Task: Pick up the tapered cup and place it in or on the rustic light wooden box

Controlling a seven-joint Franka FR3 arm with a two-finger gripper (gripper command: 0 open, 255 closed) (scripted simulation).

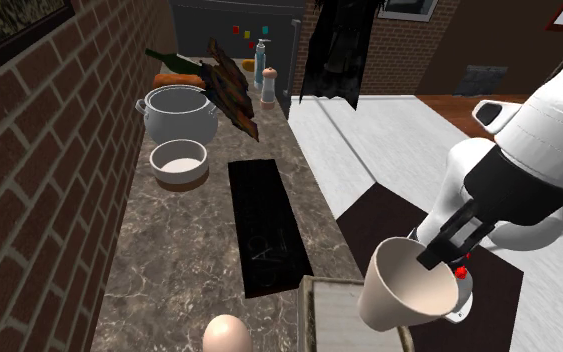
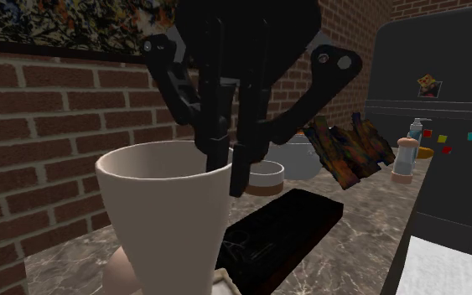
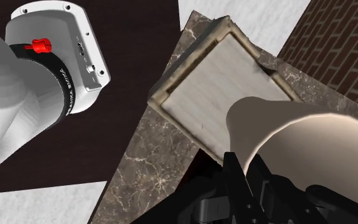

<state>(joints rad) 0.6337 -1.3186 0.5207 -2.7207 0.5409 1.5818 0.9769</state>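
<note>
The tapered cup [image 1: 404, 290] is cream, wide at the mouth and narrow at the foot. My gripper [image 1: 441, 252] is shut on its rim, one finger inside the wall and one outside. It hangs tilted in the air over the near end of the counter. The second exterior view shows the cup [image 2: 165, 222] up close with the black fingers [image 2: 236, 168] clamped over its rim. The light wooden box [image 3: 214, 83] is shallow with a pale floor; it lies on the counter below the cup [image 3: 298, 130] and gripper [image 3: 241, 175]. Its corner [image 1: 311, 305] shows beside the cup.
A grey pot [image 1: 179, 110], a white bowl [image 1: 179, 162] and a black slab [image 1: 264, 225] sit along the marble counter. An egg [image 1: 227, 334] lies near the front edge. A brick wall [image 1: 39, 200] borders the counter. My own base [image 3: 56, 63] stands close by.
</note>
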